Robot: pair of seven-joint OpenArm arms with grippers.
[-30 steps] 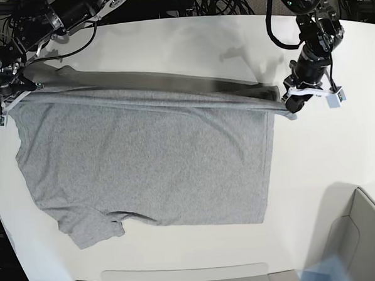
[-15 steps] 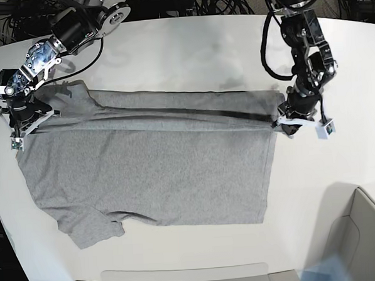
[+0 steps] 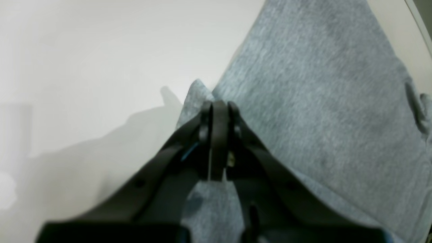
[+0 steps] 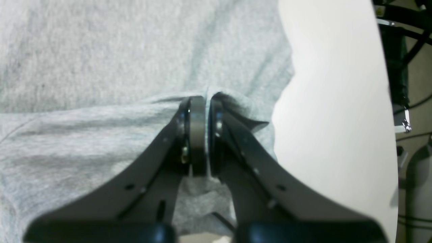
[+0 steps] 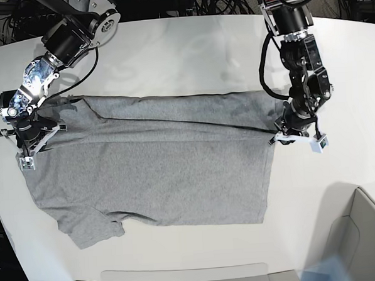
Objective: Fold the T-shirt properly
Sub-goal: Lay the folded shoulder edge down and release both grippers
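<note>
The left gripper (image 5: pixel 279 138) and right gripper (image 5: pixel 34 146), each clamped on the T-shirt (image 5: pixel 158 180) at the fold's edge. From the left pincer, the shirt's body extends towards 8 o'clock in the base view; from the right, towards 4 (long axis roughly 9 to 3). Both arms appear equally near, so lowering the fold probably requires matched motion.
</note>
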